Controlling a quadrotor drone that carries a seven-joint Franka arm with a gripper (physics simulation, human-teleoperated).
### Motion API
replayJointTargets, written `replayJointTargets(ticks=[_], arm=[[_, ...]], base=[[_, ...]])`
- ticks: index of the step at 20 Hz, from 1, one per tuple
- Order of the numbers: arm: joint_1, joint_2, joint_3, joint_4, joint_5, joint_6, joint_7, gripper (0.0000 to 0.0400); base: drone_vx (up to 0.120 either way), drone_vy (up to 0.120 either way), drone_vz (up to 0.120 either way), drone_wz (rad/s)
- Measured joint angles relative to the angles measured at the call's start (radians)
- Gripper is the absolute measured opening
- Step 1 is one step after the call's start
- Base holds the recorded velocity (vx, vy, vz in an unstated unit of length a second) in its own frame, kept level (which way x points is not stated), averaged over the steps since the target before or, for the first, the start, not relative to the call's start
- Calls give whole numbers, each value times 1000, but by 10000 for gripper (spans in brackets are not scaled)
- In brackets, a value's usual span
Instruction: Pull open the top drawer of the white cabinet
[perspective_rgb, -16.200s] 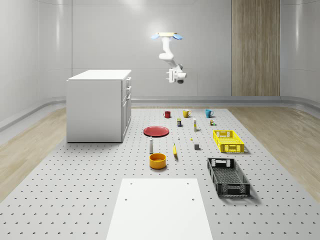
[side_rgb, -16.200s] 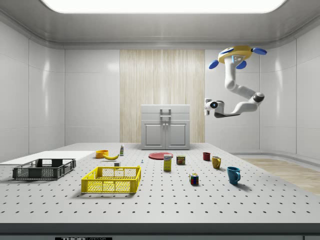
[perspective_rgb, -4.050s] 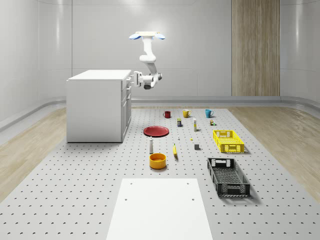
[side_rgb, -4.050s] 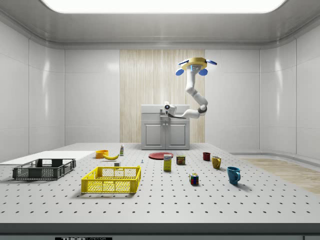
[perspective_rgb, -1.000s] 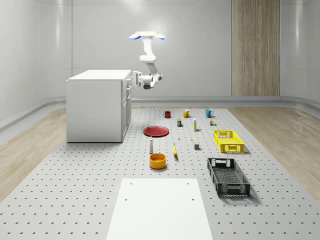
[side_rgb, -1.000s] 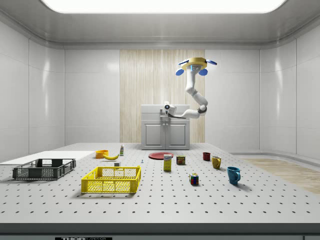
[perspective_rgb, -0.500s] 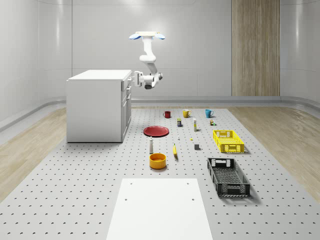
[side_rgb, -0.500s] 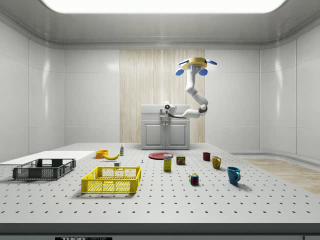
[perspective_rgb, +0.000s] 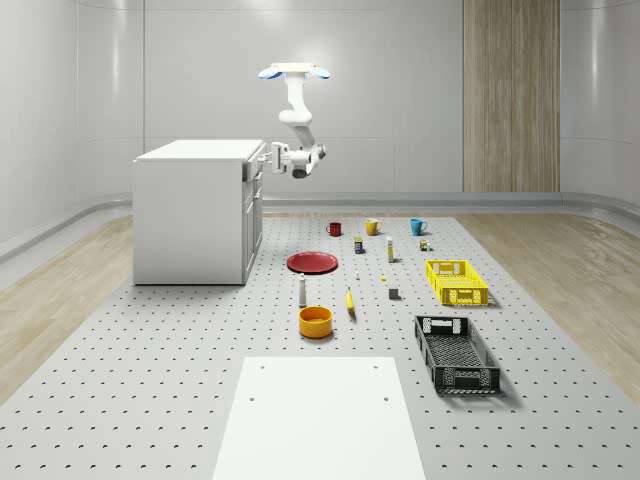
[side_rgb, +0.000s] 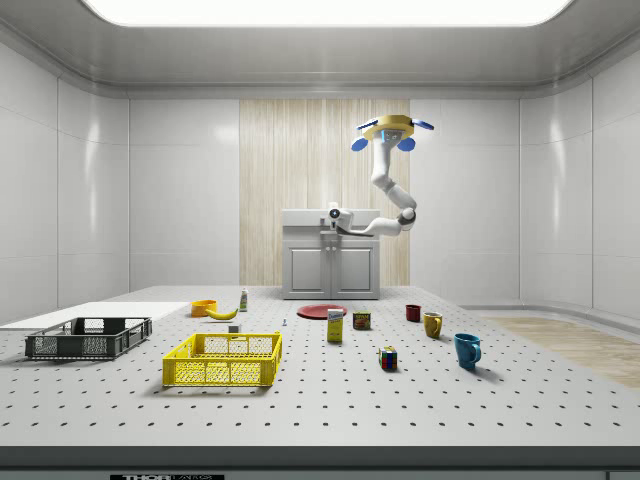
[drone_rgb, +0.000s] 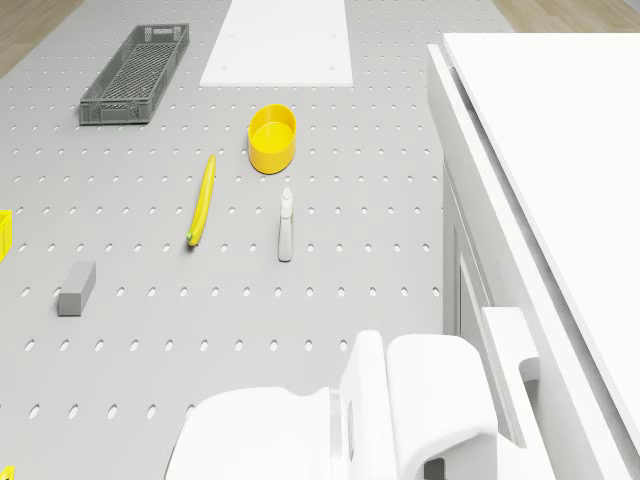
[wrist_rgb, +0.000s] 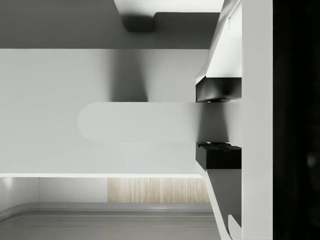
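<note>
The white cabinet (perspective_rgb: 190, 215) stands at the whole-scene view's left, on the pegboard floor. The drone (perspective_rgb: 295, 72) hovers in the air beside its drawer side, arm bent down toward it. My gripper (perspective_rgb: 271, 156) is at the top drawer's handle (wrist_rgb: 135, 122). In the wrist view the two black pads (wrist_rgb: 217, 89) sit tight against either side of the handle bar, so the gripper (wrist_rgb: 217, 122) is shut on it. The top drawer front (perspective_rgb: 256, 166) stands a little out from the cabinet face. In the side view the gripper (side_rgb: 334, 218) is at the cabinet's top edge.
On the floor past the cabinet lie a red plate (perspective_rgb: 312, 262), a spray bottle (perspective_rgb: 302, 290), an orange bowl (perspective_rgb: 315, 321) and a banana (perspective_rgb: 350, 300). Three mugs (perspective_rgb: 372, 227), a yellow crate (perspective_rgb: 457, 282), a black crate (perspective_rgb: 456, 353) and a white board (perspective_rgb: 320, 415) lie farther off.
The gripper has drawn slightly away from the cabinet, toward the whole-scene view's right, and the top drawer front has come out a little with it. The drone has held its place.
</note>
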Motion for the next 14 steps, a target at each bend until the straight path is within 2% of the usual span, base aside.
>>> replayJointTargets(ticks=[1, 2, 3, 4, 5, 7, 9, 11, 14], arm=[[-3, 5, -7, -3, -8, -6, -32, 179], [-2, 18, -27, -12, -72, -5, -44, 343], [-5, 51, -47, -27, -47, -33, -139, 383], [-40, 115, -44, -30, -8, -93, -195, 333], [-75, 126, -20, -21, 5, -115, -181, 282], [-88, 97, -8, -16, 4, -112, -127, 213], [-93, 74, -2, -9, 1, -108, -85, 170], [-95, 57, 2, -3, -2, -104, -52, 145], [-93, 39, 3, 4, -6, -98, -20, 124]], base=[[0, 0, 0, 0], [0, 0, 0, 0], [0, 0, 0, 0], [0, 0, 0, 0], [0, 0, 0, 0], [0, 0, 0, 0], [0, 120, 0, 0], [0, 100, 0, 0], [0, 0, 0, 0]])
